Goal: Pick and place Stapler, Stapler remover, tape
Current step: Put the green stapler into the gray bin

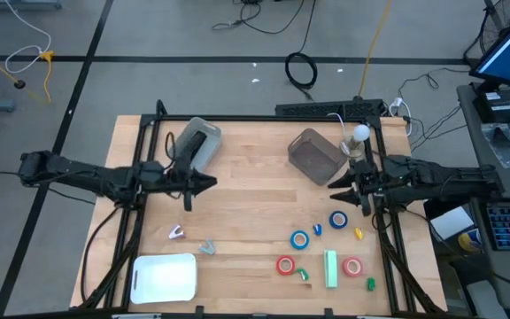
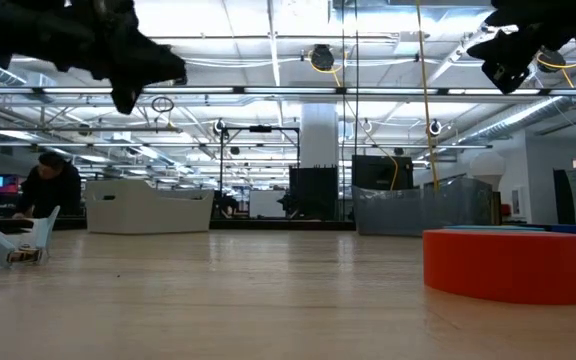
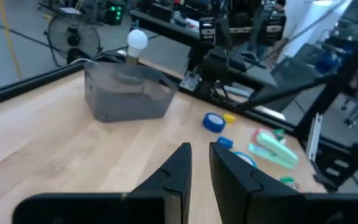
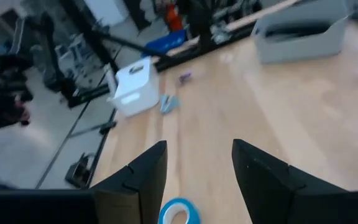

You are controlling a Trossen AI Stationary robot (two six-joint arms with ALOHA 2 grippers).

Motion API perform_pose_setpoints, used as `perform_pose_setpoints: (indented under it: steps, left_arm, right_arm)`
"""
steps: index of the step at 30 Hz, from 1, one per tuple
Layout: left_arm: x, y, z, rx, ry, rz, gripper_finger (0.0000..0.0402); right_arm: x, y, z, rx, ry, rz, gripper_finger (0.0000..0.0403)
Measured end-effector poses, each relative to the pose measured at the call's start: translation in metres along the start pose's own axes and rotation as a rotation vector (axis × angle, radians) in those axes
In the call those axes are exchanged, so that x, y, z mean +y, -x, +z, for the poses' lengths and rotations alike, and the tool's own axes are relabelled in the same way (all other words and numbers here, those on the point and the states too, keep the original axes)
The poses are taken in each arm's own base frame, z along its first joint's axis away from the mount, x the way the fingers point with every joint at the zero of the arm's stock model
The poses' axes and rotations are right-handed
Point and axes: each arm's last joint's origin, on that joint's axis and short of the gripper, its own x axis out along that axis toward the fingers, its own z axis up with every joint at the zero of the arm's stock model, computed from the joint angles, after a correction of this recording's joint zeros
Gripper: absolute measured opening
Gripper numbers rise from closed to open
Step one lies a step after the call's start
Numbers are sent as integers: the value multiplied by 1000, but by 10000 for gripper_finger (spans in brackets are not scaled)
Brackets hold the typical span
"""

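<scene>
Tape roll, blue [image 1: 337,219], lies on worktop [image 1: 246,213] just below right end effector [image 1: 359,200], fingers apart, empty. We judge approach underway; next: descend, straddle roll, close. Left end effector [image 1: 187,186] hovers, fingers nearly together, empty.

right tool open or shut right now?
Open. The right tool shows a wide gap between its fingers, nothing held; a blue tape roll lies on the table below.
</scene>
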Motion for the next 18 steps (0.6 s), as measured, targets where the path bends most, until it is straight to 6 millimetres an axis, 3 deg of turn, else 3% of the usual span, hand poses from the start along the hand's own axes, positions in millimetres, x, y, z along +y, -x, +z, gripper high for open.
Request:
perform_pose_setpoints:
  steps: [10,18]
  left_arm:
    - [8,18,-27,3,23,42,58]
    - [12,27,-33,-1,2,9,58]
  right_arm:
    - [22,-30,-10,158,-75,112,173]
    - [59,-44,0,304,-116,25,173]
